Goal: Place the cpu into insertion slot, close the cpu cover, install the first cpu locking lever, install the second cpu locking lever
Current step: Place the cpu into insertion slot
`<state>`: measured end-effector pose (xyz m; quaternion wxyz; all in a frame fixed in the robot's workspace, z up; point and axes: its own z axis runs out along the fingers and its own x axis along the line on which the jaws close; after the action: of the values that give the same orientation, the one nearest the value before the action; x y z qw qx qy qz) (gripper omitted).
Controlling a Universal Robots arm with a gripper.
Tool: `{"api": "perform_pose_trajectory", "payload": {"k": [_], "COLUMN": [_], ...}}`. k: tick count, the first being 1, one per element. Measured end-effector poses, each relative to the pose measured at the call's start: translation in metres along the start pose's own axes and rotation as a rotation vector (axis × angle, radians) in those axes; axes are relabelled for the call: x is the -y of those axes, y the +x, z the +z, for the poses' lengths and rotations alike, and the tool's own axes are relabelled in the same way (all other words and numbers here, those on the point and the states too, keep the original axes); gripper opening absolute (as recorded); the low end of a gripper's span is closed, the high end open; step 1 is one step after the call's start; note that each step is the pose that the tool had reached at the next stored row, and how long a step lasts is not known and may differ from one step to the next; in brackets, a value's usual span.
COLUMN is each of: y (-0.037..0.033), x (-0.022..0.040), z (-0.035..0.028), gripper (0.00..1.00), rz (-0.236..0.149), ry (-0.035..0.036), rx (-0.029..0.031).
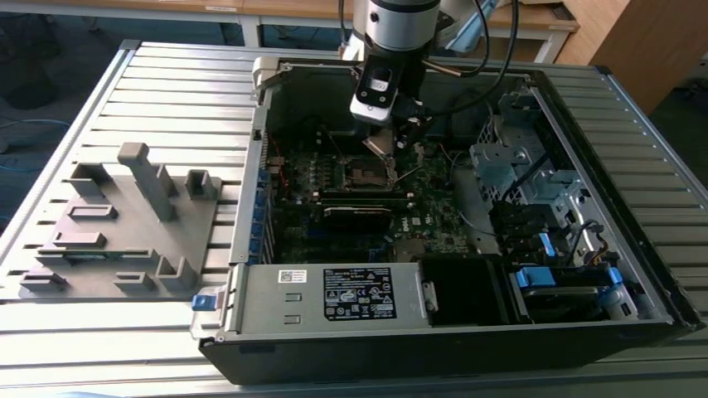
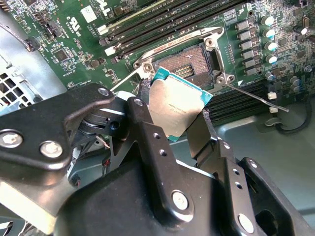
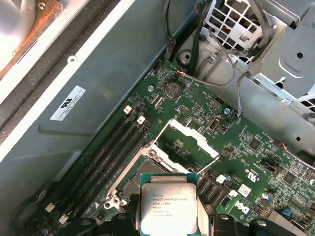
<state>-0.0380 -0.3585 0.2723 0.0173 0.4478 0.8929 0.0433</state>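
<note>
My gripper [image 1: 387, 133] hangs inside the open computer case, just above the insertion slot [image 1: 367, 172]. It is shut on the cpu [image 2: 178, 109], a flat silver-grey square with a teal edge, held by two opposite sides between black fingers [image 2: 142, 128]. The cpu [image 3: 168, 204] is tilted and sits a little off to one side of the insertion slot [image 2: 189, 66], not touching it. The slot's dark centre is bare inside its metal rim. The cpu cover [image 3: 191, 133] stands open at the slot's right side. Two thin locking levers [image 2: 256, 98] [image 2: 125, 78] stick out, unlatched.
Long black memory slots [image 2: 162, 24] flank the socket. A grey drive cage [image 1: 515, 162] with cables fills the case at the exterior view's right. The power supply [image 1: 332, 294] sits at the near wall. A grey fixture plate [image 1: 122, 224] lies on the table beside the case.
</note>
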Motion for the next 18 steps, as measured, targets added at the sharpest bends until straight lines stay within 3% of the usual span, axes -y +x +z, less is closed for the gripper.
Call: {"api": "perform_pose_trajectory", "payload": {"k": [9,18], "y": [0.0,0.0], "x": [0.0,0.0], "z": [0.0004,0.0004], "gripper": [0.54,0.54], "rz": [0.033,0.035], "ry": [-0.0003,-0.0003], "rx": [0.003,0.0031]}}
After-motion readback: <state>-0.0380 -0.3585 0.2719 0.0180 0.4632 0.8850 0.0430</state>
